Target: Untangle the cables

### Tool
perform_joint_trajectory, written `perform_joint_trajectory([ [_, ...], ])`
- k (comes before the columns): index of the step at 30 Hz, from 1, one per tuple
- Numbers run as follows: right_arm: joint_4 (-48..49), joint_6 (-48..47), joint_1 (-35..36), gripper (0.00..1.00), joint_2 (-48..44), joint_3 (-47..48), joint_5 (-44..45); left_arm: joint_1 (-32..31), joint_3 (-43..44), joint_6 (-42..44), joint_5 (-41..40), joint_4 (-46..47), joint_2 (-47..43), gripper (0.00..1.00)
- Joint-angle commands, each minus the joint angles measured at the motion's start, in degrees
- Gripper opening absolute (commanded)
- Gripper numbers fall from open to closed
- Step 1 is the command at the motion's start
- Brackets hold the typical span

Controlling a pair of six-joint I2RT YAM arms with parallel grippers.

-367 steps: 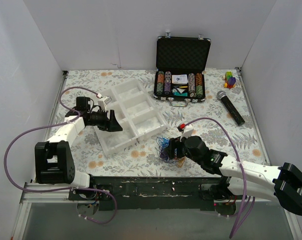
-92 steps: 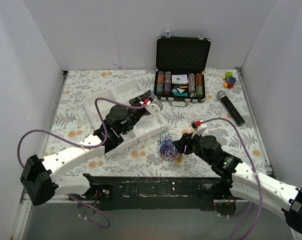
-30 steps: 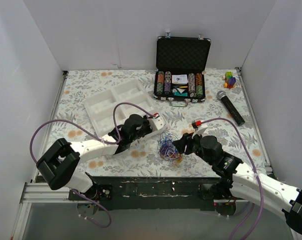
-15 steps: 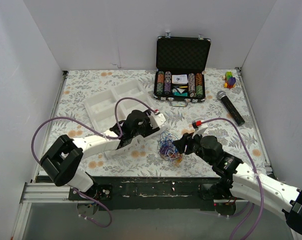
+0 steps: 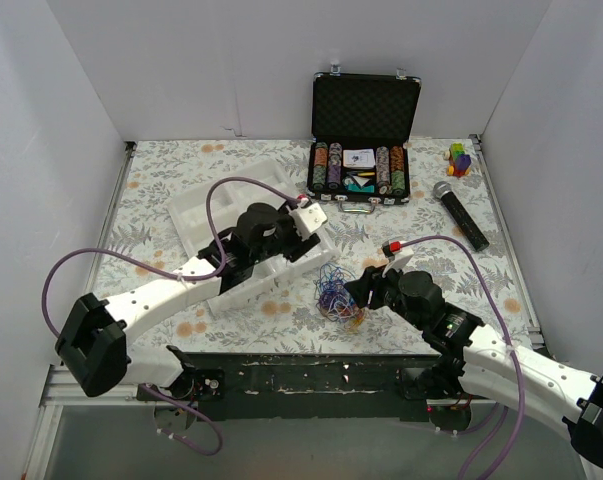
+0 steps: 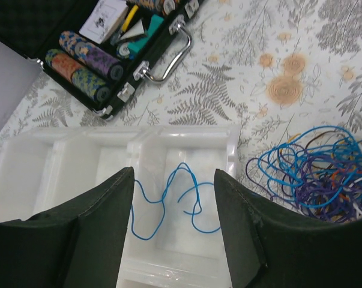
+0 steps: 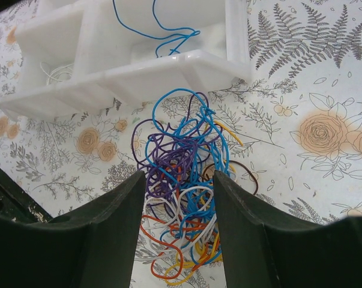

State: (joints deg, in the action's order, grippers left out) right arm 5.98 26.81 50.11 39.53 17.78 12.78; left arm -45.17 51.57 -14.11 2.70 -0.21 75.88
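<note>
Cable tangle (image 7: 181, 192), long axis toward tray (image 7: 168, 71)

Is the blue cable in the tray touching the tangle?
Apart. Left wrist view: the tray wall separates the blue cable from the tangle.

Cables (image 5: 333, 293) (a tangle) lie between tray (image 5: 199, 208) and right gripper (image 5: 365, 290).

Loose cable (image 6: 168, 201) in a tray (image 6: 48, 168) compartment, tangle of cables (image 5: 333, 293) just beside the tray, case (image 5: 365, 150) behind.
</note>
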Motion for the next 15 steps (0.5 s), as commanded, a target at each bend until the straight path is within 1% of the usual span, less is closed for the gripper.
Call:
perform_joint_trajectory([
  [1,1.2,0.0,-0.2,0.57,0.0,1.5,0.3,0.0,3.3,-4.5,1.5,-1.2,-3.7,0.54],
  [4,0.9,-0.1,-0.2,0.57,0.0,1.5,0.7,0.0,4.9,-7.2,1.7,-1.6,-3.0,0.54],
  [6,0.5,-0.2,-0.1,0.57,0.0,1.5,0.8,0.0,5.6,-7.9,4.6,-3.0,-2.4,0.54],
  [8,0.1,-0.2,-0.2,0.57,-0.1,1.6,0.9,0.0,4.5,-7.5,9.2,-3.1,-2.7,0.56],
  [12,-0.6,-0.2,-0.2,0.57,-1.4,1.3,1.6,-0.4,-0.6,-0.6,22.1,-2.9,-4.2,0.59],
  [13,-0.9,-0.3,-0.2,0.57,-1.5,1.2,1.9,-0.5,-2.2,1.3,24.7,-1.5,-4.9,0.60],
  [15,-1.5,-0.2,-0.2,0.57,-1.6,1.0,2.2,-1.1,-5.0,4.3,26.9,-0.1,-5.1,0.63],
])
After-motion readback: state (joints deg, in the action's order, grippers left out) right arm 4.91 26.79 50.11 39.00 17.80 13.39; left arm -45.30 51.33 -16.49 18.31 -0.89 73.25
